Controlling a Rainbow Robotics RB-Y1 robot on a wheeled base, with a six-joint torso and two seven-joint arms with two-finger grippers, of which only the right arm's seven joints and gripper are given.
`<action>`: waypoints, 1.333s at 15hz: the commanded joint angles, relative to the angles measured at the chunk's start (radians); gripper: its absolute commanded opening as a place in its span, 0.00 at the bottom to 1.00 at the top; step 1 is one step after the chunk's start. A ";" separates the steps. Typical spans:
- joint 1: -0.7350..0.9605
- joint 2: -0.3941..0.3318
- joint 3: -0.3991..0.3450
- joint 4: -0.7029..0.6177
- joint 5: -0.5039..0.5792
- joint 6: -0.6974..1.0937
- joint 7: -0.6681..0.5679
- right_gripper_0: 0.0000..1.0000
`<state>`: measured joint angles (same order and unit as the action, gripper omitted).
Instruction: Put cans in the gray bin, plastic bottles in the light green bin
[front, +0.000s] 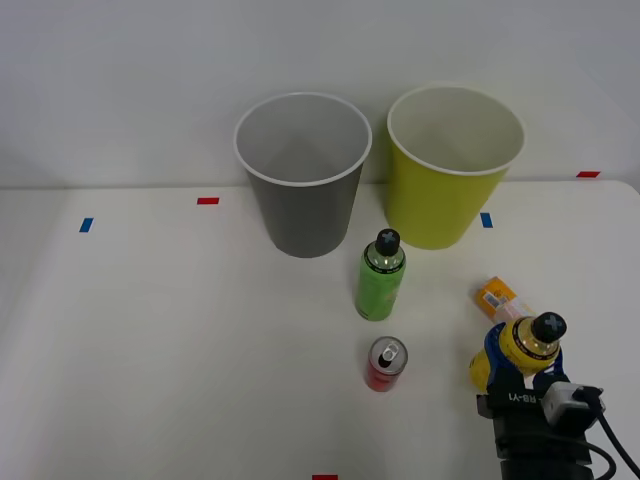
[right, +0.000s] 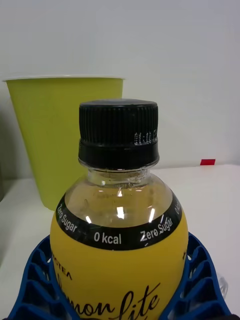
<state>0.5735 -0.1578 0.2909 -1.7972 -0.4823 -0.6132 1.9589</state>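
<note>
A yellow plastic bottle (front: 530, 343) (right: 120, 240) with a black screw cap stands upright at the table's front right. My right gripper (front: 512, 368) (right: 120, 300) is shut on it, with a blue ribbed finger (right: 35, 285) on each side of its body. Just behind it lies a pale pink bottle (front: 503, 302) with an orange label. A green bottle (front: 381, 278) with a black cap stands mid-table, and a short red can (front: 385, 363) stands in front of it. The gray bin (front: 302, 180) and the light green bin (front: 450, 170) (right: 60, 145) stand side by side at the back.
Red and blue tape marks (front: 207, 201) dot the white table (front: 150, 340). The table's whole left half is bare. A white wall rises right behind the bins.
</note>
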 joint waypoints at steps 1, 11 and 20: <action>0.000 0.003 0.001 -0.001 -0.009 -0.002 -0.003 0.14; 0.005 -0.055 0.025 -0.139 0.042 0.006 -0.044 0.13; -0.060 -0.048 -0.021 -0.481 -0.170 0.312 -0.072 0.12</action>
<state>0.5319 -0.2081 0.2799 -2.2604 -0.6286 -0.3121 1.8872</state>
